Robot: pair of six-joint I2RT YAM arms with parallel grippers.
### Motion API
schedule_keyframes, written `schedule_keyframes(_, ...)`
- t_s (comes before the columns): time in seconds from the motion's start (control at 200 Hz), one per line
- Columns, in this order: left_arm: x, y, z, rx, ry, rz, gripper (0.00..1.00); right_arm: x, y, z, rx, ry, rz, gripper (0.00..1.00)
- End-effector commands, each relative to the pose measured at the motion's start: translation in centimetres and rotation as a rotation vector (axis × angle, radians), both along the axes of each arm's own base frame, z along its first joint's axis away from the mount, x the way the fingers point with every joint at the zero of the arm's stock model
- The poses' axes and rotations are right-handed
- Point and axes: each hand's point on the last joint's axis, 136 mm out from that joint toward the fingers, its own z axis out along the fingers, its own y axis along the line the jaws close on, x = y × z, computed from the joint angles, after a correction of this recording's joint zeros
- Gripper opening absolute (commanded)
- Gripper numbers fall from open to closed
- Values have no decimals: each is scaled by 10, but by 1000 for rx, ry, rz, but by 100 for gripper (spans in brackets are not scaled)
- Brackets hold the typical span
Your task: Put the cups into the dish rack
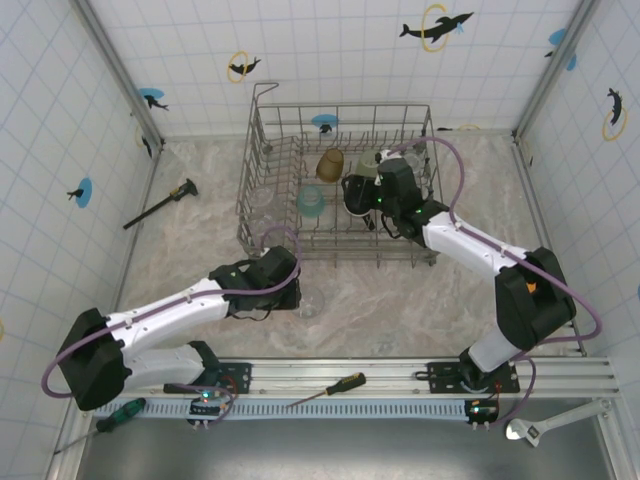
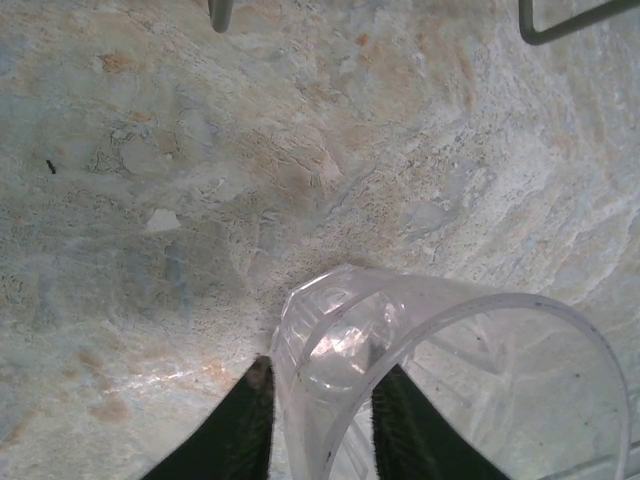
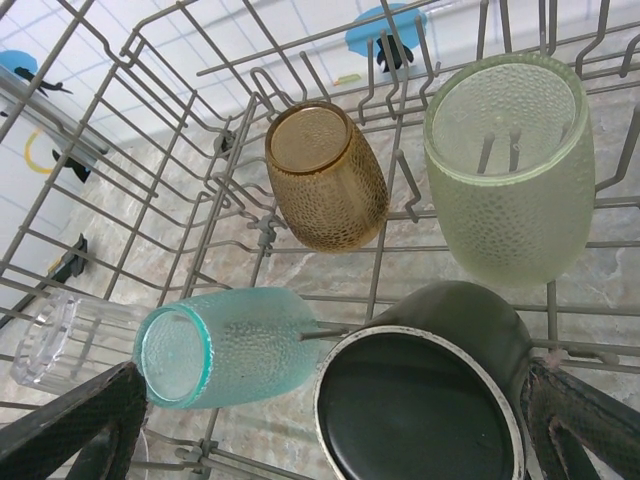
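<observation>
Scanning the overhead view from the left: a dark caliper (image 1: 160, 203) lies on the marbled table (image 1: 200, 250) at upper left. A green-handled screwdriver (image 1: 125, 410) sits in the lower left corner.

Left gripper (image 1: 292, 288) is at centre-left, low over the table, just below the near edge of the dish rack (image 1: 345, 107). In its wrist view both fingers (image 2: 245, 425) straddle one wall of a clear cup (image 2: 450, 380), whose open rim faces the lower right of the frame. The cup is not yet gripped and is outside the rack. Contact with the table cannot be determined.

The rack occupies the upper centre. In the right wrist view its contents run from the left:
- a second clear cup (image 3: 60, 340) at lower left;
- a light blue cup (image 3: 225, 345) lying on its side;
- an amber cup (image 3: 325, 175) at upper centre, base toward the camera;
- a dark mug (image 3: 420, 400) at lower centre;
- a pale green cup (image 3: 510, 165) at upper right.

Right gripper (image 3: 330, 420) is inside the rack with its fingers spread wide at the two lower corners. The mug sits between them and nothing is gripped.

A second screwdriver (image 1: 330, 388) lies at bottom centre, and a wrench (image 1: 545, 425) at lower right.
</observation>
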Motion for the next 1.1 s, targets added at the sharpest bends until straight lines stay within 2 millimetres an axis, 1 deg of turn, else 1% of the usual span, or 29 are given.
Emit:
schedule_keyframes(0.0, 5, -3, 5, 16, -41, -16, 25, -2, -6, 17, 38, -46, -15, 100)
schedule_keyframes(0.115, 3, -3, 1, 24, -40, -20, 20, -4, -9, 18, 41, -48, -19, 99)
schedule_keyframes(0.24, 4, -2, -2, 33, -42, -19, 8, -5, -11, 17, 46, -47, -22, 100)
schedule_keyframes(0.32, 6, -4, 0, 34, -52, -20, 0, -6, -11, 16, 49, -45, -21, 100)
schedule_keyframes(0.475, 10, -7, 8, 26, -73, -31, 0, -8, -13, 17, 51, -47, -23, 100)
schedule_keyframes(0.621, 14, -12, 20, 12, -97, -43, 0, -10, -17, 19, 54, -52, -29, 100)
schedule_keyframes(0.746, 17, -15, 29, -8, -124, -51, 0, -12, -20, 17, 51, -46, -28, 100)
schedule_keyframes(0.956, 22, -24, 47, -38, -149, -68, 0, -13, -31, 16, 45, -39, -48, 100)
schedule_keyframes(1.091, 27, -27, 58, -21, -168, -83, 0, -13, -37, 15, 55, -33, -57, 100)
